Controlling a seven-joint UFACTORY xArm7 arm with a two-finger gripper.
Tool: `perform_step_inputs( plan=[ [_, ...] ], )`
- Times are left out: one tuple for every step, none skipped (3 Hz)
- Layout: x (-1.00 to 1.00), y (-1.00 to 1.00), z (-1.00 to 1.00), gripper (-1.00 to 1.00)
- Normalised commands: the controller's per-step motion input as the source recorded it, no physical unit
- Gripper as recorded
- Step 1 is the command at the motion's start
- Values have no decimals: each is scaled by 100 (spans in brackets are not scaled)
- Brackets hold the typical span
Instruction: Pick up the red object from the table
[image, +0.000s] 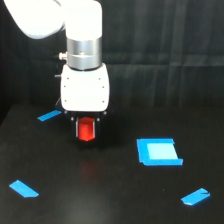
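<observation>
The red object (86, 129) is a small red-orange stubby block held between the dark fingers of my gripper (86, 132), under the white wrist housing. The gripper is shut on it. The block hangs a little above the matte black table (100, 195), with a faint red reflection on the surface below it. The fingers are mostly hidden against the dark background.
A blue square patch (158, 151) lies to the exterior view's right of the gripper. Blue tape strips lie at the back left (49, 116), front left (23, 188) and front right (195, 197). A black curtain hangs behind.
</observation>
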Motion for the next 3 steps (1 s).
perform_step_inputs(
  plan=[
    [22,-18,95,-100],
    [22,-9,100,-91],
    [24,-19,100,-97]
  ],
)
